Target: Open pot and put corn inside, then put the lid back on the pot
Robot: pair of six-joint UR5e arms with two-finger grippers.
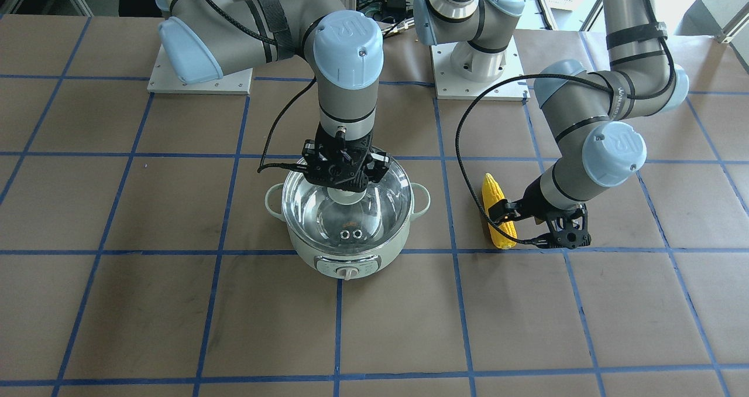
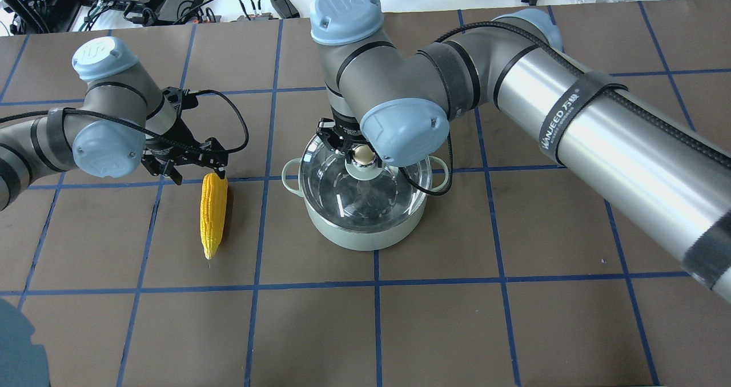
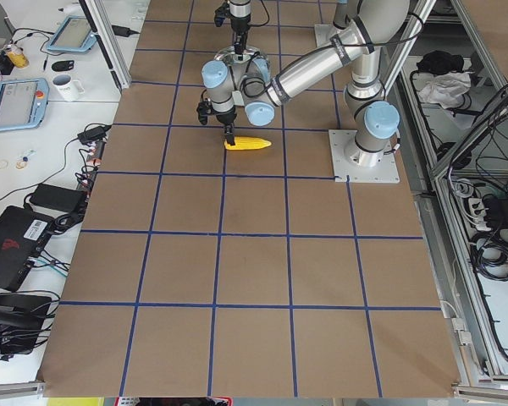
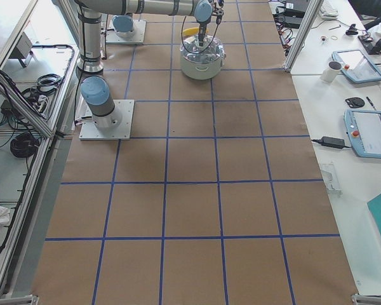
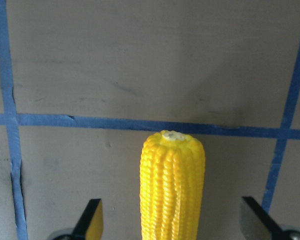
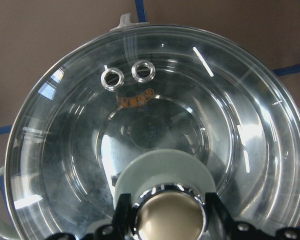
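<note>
The mint-green pot [image 1: 351,257] stands mid-table with the glass lid [image 1: 383,206] seated on it; both show in the overhead view, the pot [image 2: 365,236] under the lid [image 2: 342,196]. My right gripper [image 1: 345,191] comes straight down and is shut on the lid's beige knob [image 6: 170,221]. The yellow corn [image 2: 212,213] lies flat on the table beside the pot. My left gripper [image 2: 197,176] is open and still above the corn's blunt end [image 5: 172,150]. Its fingers [image 5: 92,217] stand clear of the corn.
The table is brown paper with a blue tape grid [image 1: 339,327]. The two arm base plates [image 1: 477,69] sit at the robot's edge. The pot's white dial [image 1: 349,273] faces away from the robot.
</note>
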